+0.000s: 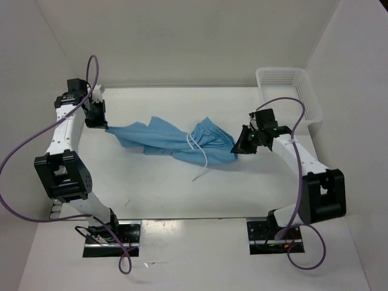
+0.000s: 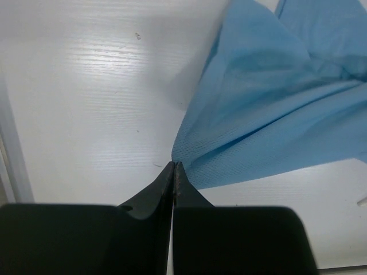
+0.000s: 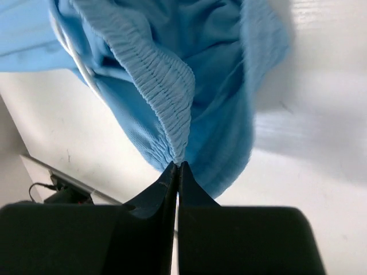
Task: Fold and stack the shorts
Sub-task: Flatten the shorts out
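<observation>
The sky-blue shorts [image 1: 173, 140] hang stretched and bunched between my two grippers over the middle of the white table. A thin white drawstring [image 1: 199, 153] dangles from the middle. My left gripper [image 1: 106, 127] is shut on a leg corner of the shorts [image 2: 264, 114] at the left end, its fingertips [image 2: 174, 166] pinching the fabric tip. My right gripper [image 1: 237, 147] is shut on the gathered elastic waistband [image 3: 166, 86] at the right end, pinching it at its closed tip [image 3: 177, 165].
A white plastic mesh basket [image 1: 290, 92] stands at the back right corner of the table [image 1: 157, 188]. White walls enclose the table at the back and sides. Purple cables loop from both arms.
</observation>
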You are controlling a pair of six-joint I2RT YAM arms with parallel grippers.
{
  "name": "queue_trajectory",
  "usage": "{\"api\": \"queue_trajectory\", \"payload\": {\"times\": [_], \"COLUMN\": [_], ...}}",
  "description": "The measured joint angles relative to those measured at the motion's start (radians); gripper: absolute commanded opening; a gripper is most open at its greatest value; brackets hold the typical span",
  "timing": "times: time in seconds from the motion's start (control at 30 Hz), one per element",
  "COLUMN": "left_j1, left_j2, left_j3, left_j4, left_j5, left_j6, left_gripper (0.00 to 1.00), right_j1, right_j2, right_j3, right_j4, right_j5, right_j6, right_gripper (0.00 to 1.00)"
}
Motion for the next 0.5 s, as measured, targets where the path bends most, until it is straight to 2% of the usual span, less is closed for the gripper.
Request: {"api": "queue_trajectory", "payload": {"times": [0.03, 0.1, 0.13, 0.2, 0.27, 0.4, 0.5], "left_j1": [0.008, 0.009, 0.006, 0.001, -0.002, -0.002, -0.002], "left_j2": [-0.007, -0.022, -0.031, -0.051, -0.063, -0.064, -0.064], "left_j3": [0.000, -0.001, -0.003, -0.019, -0.037, -0.064, -0.066], "left_j4": [-0.002, -0.008, -0.011, -0.013, -0.028, -0.055, -0.064], "left_j5": [-0.005, -0.006, -0.004, 0.000, 0.014, 0.042, 0.056], "left_j6": [0.000, 0.000, 0.000, 0.001, 0.000, 0.001, 0.001], "left_gripper": [0.00, 0.00, 0.00, 0.00, 0.00, 0.00, 0.00], "right_j1": [-0.010, -0.009, -0.008, -0.005, -0.011, -0.037, -0.029], "right_j2": [-0.045, -0.090, -0.093, -0.072, -0.044, -0.027, -0.005], "right_j3": [-0.002, -0.002, -0.002, -0.002, -0.001, 0.023, 0.105], "right_j4": [-0.027, -0.068, -0.097, -0.157, -0.212, -0.263, -0.227], "right_j5": [0.003, 0.001, 0.000, 0.008, 0.024, 0.027, 0.023], "right_j6": [-0.007, -0.018, -0.023, -0.040, -0.066, -0.106, -0.122], "right_gripper": [0.00, 0.09, 0.18, 0.47, 0.62, 0.68, 0.69]}}
